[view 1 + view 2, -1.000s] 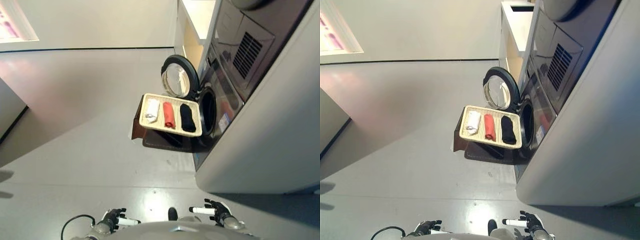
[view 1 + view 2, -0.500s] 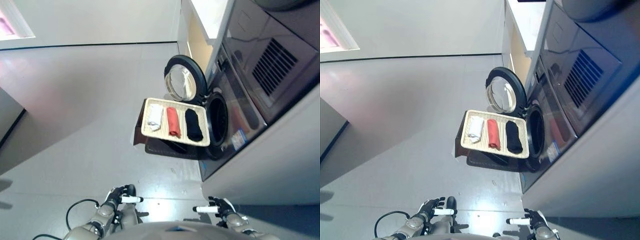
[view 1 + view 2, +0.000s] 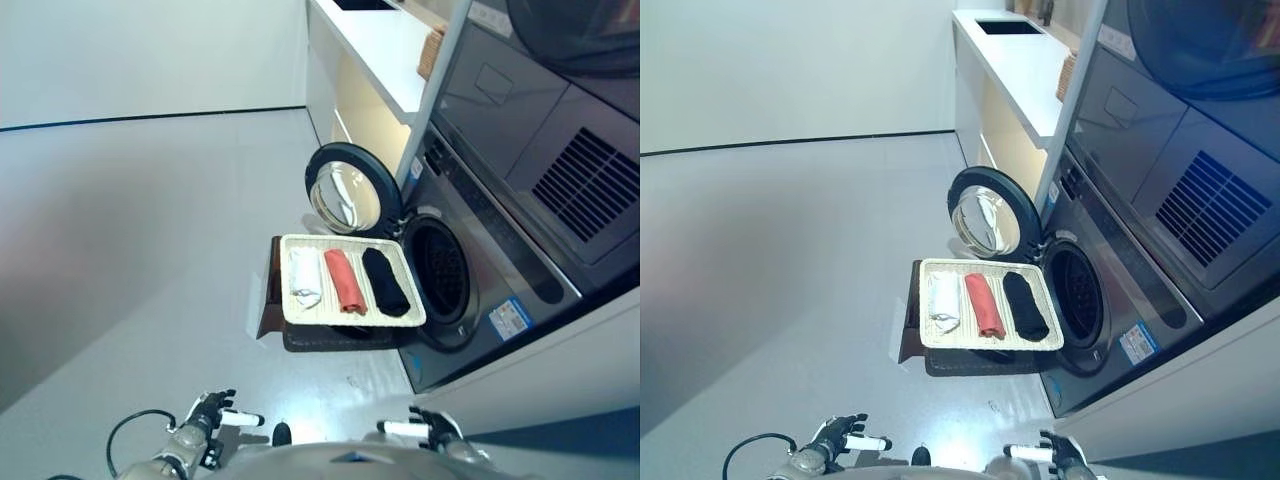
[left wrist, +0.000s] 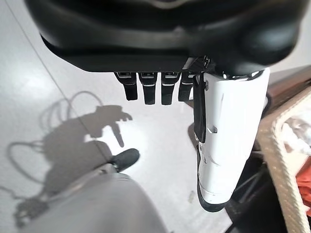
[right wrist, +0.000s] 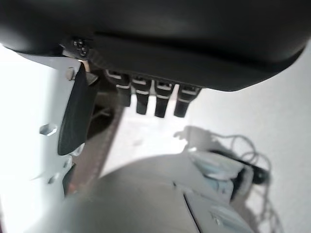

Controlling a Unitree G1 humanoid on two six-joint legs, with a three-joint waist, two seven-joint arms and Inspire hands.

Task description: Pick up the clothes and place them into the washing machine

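A shallow wicker basket (image 3: pixel 345 313) rests on a low dark brown box (image 3: pixel 272 300) beside the washing machine (image 3: pixel 480 260). In it lie a white cloth (image 3: pixel 304 278), a red cloth (image 3: pixel 344 281) and a black cloth (image 3: pixel 385 282), each rolled. The machine's round door (image 3: pixel 345 190) stands open and the drum opening (image 3: pixel 440 282) is dark. My left hand (image 3: pixel 208 415) is low at the bottom left, open and empty. My right hand (image 3: pixel 430 428) is low at the bottom right, open and empty. Both are far from the basket.
A white counter (image 3: pixel 385 45) with a shelf runs along the wall behind the machine. A second appliance (image 3: pixel 560 110) is stacked above the washer. Grey floor (image 3: pixel 130 250) spreads to the left of the box.
The camera has moved: the whole scene has shifted and the basket now sits lower in view. Both hands stay low, open and empty.
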